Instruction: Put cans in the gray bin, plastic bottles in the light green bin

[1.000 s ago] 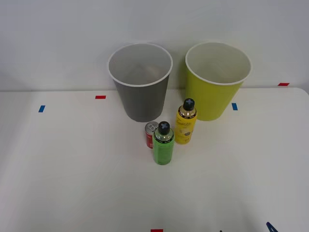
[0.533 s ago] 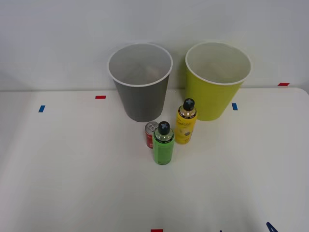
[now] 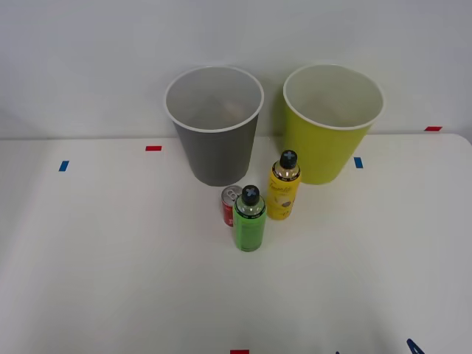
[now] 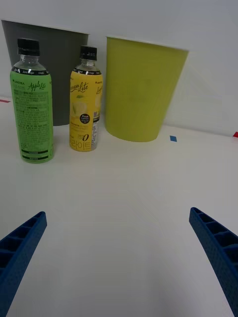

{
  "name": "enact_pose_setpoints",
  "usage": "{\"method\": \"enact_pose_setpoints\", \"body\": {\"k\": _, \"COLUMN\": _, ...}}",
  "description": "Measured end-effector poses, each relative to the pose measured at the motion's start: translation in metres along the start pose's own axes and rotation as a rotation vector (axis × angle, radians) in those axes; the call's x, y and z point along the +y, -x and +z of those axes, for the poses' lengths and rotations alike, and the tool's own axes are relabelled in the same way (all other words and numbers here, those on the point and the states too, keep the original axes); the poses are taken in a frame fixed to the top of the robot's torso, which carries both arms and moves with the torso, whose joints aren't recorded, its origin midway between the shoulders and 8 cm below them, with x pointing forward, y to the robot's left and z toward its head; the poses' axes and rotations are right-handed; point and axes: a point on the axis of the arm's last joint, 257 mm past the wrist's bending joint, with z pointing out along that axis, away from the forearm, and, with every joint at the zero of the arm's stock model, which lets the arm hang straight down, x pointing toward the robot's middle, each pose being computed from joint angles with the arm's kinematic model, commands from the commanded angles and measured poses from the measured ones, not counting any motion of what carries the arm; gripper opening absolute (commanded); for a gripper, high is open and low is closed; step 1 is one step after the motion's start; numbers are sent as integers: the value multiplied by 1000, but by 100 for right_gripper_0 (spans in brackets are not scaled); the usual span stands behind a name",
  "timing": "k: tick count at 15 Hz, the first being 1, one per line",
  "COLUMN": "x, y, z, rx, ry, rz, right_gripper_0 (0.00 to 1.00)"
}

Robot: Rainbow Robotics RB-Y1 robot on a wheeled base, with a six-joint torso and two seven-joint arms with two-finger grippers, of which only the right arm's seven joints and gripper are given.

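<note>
Gripper: fingers spreading wide, pinching nothing.
Green bottle: standing beside red can, near gray bin.
Handling: likely light, slick; grasping mid-body looks best.

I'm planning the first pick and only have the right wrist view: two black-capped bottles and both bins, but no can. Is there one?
Observer: Yes. A short red metal can with a silver top stands just behind and left of the bright green plastic bottle.
Operator: Is the yellow bottle crowding it?
Observer: No, the yellow labelled plastic bottle stands apart, to the can's right.
Operator: Anything inside the gray bin?
Observer: Something pale shows at the bottom of the round dark gray bin; too unclear to name.
</note>
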Motion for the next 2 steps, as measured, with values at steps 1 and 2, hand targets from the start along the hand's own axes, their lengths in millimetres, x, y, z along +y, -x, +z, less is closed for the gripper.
{"method": "enact_pose_setpoints", "body": {"k": 1, "x": 0, "y": 0, "z": 0, "rx": 0, "ry": 0, "rz": 0, "right_gripper_0": 100}}
{"method": "enact_pose_setpoints", "body": {"k": 2, "x": 0, "y": 0, "z": 0, "rx": 0, "ry": 0, "rz": 0, "right_gripper_0": 100}}
